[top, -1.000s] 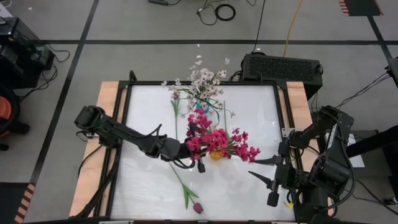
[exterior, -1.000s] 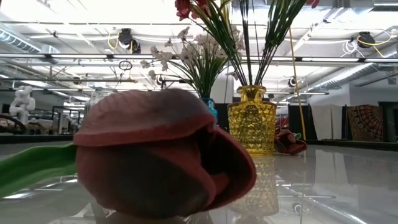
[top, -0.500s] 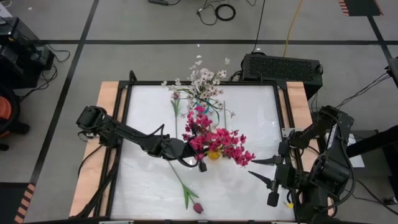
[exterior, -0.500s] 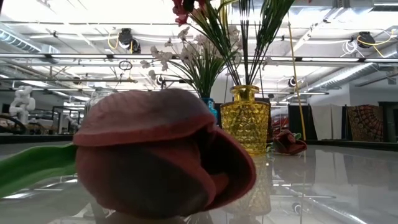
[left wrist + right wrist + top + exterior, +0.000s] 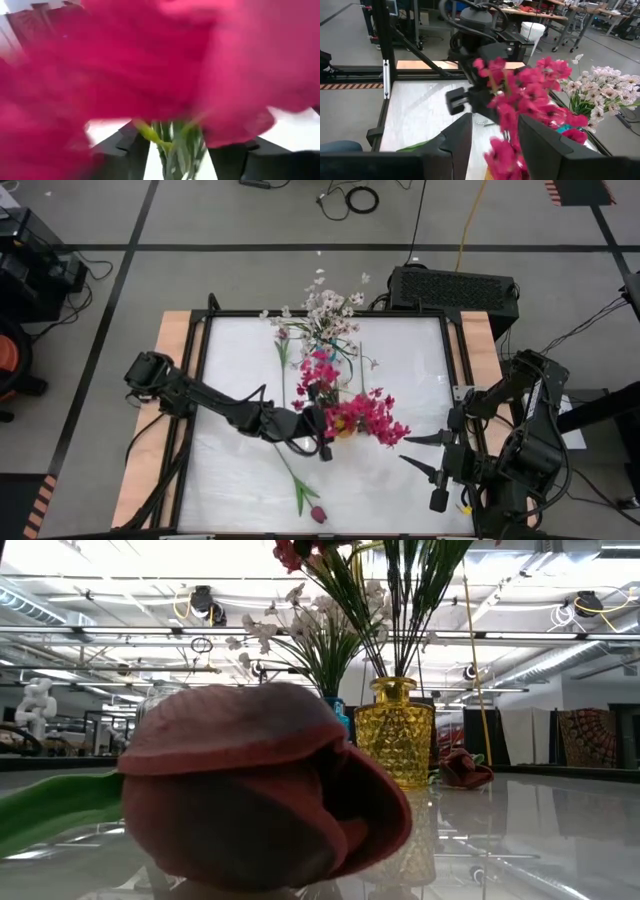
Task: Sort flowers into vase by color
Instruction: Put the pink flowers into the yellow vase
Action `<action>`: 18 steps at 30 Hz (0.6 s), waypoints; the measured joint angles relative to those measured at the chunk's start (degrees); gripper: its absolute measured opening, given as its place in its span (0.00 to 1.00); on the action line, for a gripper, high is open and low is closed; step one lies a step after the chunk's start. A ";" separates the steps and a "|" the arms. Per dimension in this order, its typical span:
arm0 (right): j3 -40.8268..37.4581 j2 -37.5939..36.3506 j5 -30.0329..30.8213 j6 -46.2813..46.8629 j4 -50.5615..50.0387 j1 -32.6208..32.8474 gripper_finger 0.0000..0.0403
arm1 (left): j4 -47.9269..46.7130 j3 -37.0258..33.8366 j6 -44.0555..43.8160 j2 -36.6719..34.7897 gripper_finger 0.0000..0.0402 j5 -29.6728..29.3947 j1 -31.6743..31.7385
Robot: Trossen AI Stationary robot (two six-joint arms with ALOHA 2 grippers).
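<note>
A bunch of magenta flowers (image 5: 358, 414) stands with its green stems (image 5: 172, 150) in a yellow glass vase (image 5: 395, 735) at mid-table. My left gripper (image 5: 322, 436) reaches in level from the table's left. It is open, one finger on each side of the stems just under the blooms. White-pink sprays (image 5: 328, 310) stand in a blue vase (image 5: 342, 712) behind. A maroon tulip (image 5: 318, 514) lies on its side at the near edge, and another (image 5: 463, 768) lies beside the yellow vase. My right gripper (image 5: 422, 452) hangs open and holds nothing at the table's right. My left gripper has its fingers level on either side of the magenta stems (image 5: 176, 145). A strip of white table shows between one finger (image 5: 125, 150) and the stems. Whether the other finger (image 5: 235, 155) touches them I cannot tell.
A pale-headed flower (image 5: 282, 342) lies flat on the table left of the blue vase. The near tulip's long stem and leaf (image 5: 297, 480) run from below my left gripper toward the near edge. A black frame (image 5: 200, 410) rims the white table.
The magenta bunch had been spread out toward the table's right edge. It has shifted slightly left and is still spread out over the yellow vase. The vase has slid slightly toward the table's left.
</note>
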 joint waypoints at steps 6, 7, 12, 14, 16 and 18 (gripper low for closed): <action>0.00 0.02 -0.02 0.00 0.00 0.00 0.37 | -0.60 0.00 4.83 -0.37 0.56 -7.64 -2.55; 0.00 0.02 -0.02 0.00 0.00 0.00 0.37 | -0.48 0.00 5.74 -0.52 0.58 -9.99 -2.94; 0.00 0.02 -0.04 0.00 0.01 0.00 0.37 | -0.61 0.04 7.97 -1.53 0.69 -13.51 -4.78; 0.00 0.02 -0.07 0.00 0.00 0.00 0.37 | -2.09 0.83 7.94 -1.60 0.74 -14.51 -5.35; 0.00 0.02 -0.04 0.00 0.00 0.00 0.37 | -3.86 1.70 7.95 -2.03 0.79 -16.26 -5.96; 0.00 0.02 -0.07 0.00 0.00 0.00 0.37 | -3.28 2.59 7.96 -2.28 0.84 -16.47 -6.05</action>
